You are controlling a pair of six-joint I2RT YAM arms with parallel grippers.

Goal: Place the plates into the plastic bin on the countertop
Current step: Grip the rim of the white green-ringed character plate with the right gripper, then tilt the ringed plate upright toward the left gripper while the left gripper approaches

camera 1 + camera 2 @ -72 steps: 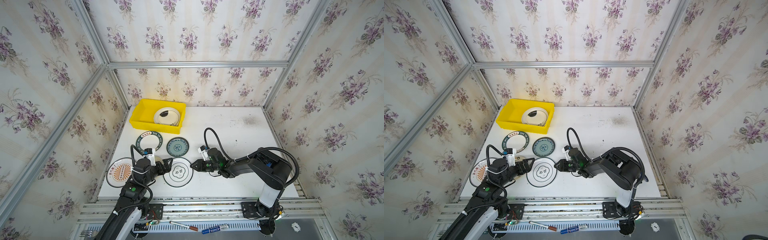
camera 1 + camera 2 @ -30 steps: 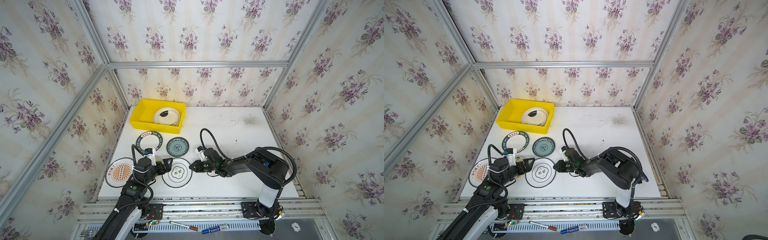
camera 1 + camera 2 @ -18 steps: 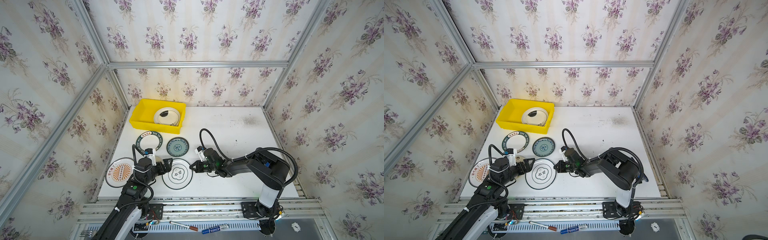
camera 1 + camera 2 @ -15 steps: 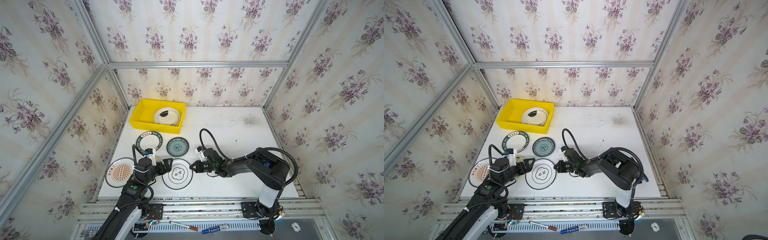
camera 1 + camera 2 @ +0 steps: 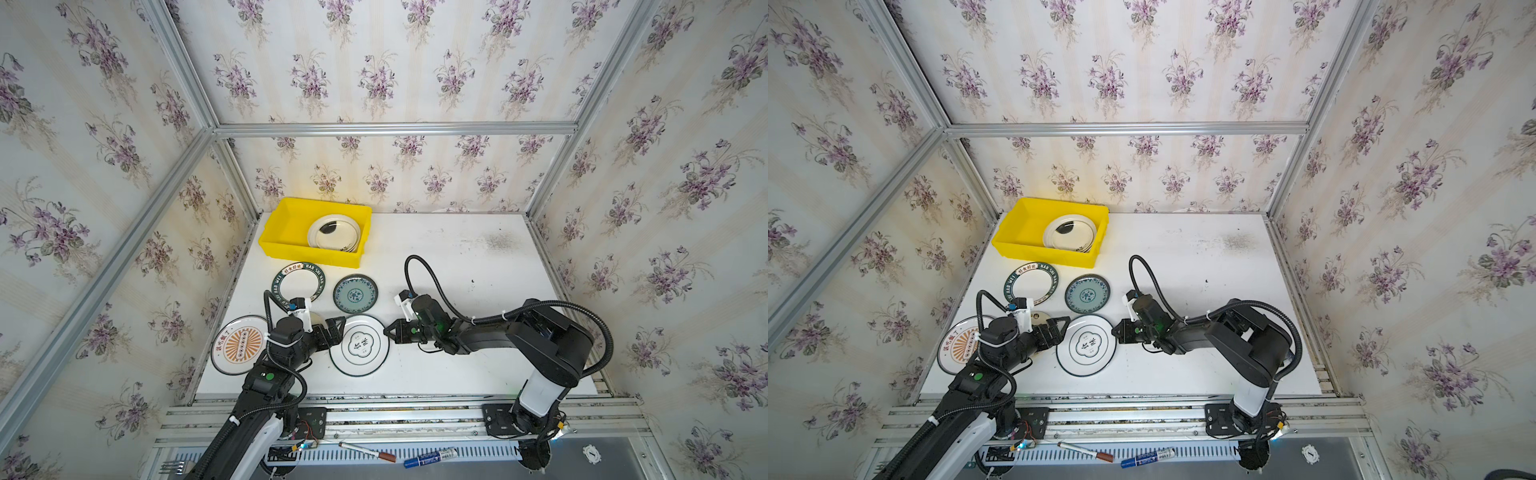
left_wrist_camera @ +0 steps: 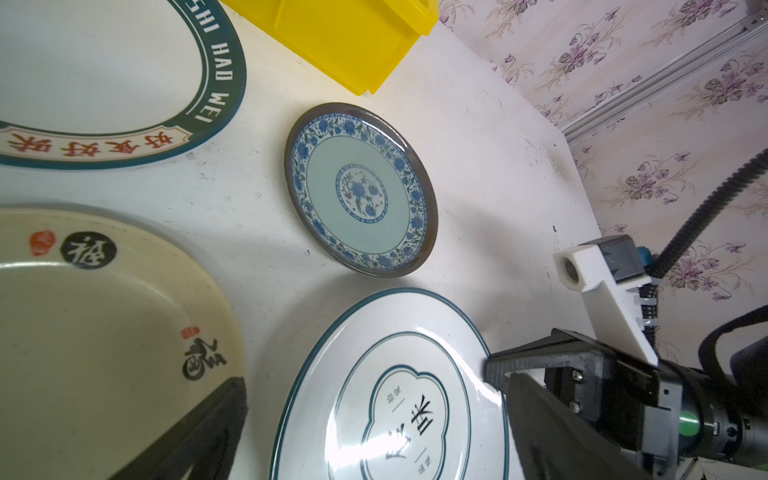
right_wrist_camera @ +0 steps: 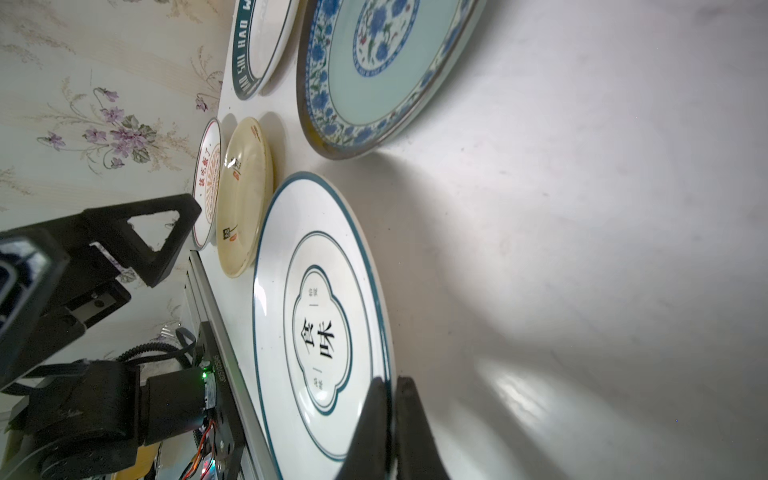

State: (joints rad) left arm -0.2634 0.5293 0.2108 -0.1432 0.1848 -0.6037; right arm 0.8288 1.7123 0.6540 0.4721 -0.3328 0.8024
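- The right tool [image 7: 390, 388] has only a thin pinch on one edge of the white plate [image 5: 360, 345]. The plate looks glossy, so I judge it may slip out or swing down as it lifts, since all its weight hangs beyond the pinch.
- If the lift is low, the plate's far edge may drag over the bench [image 5: 478, 257] and bump the cream plate [image 6: 104, 332] just beside it, or the teal plate [image 5: 355, 294] near it.
- The left tool [image 5: 336, 331] hangs close to the opposite edge of the same plate. A tilt or sweep that way may strike its fingers.
- The plastic bin [image 5: 282, 245] sits well apart, at the far left corner of the bench. The carry is long and crosses the green-ringed plate [image 5: 297, 279], which gives a weak grip more chance to fail.
- The stacked plates [image 5: 334, 235] already fill the bin's right half, so a hard release there may clatter or leave the plate propped on the wall.
- Right tool: jaws drawn narrow, clamped on the rim of the white plate, which lies flat on the bench near its front edge.
- Left tool: jaws spread wide, holding nothing, poised over the cream plate's edge. I cannot tell whether it touches that plate.
- The sunburst plate [image 5: 239, 344] lies at the front left, untouched.
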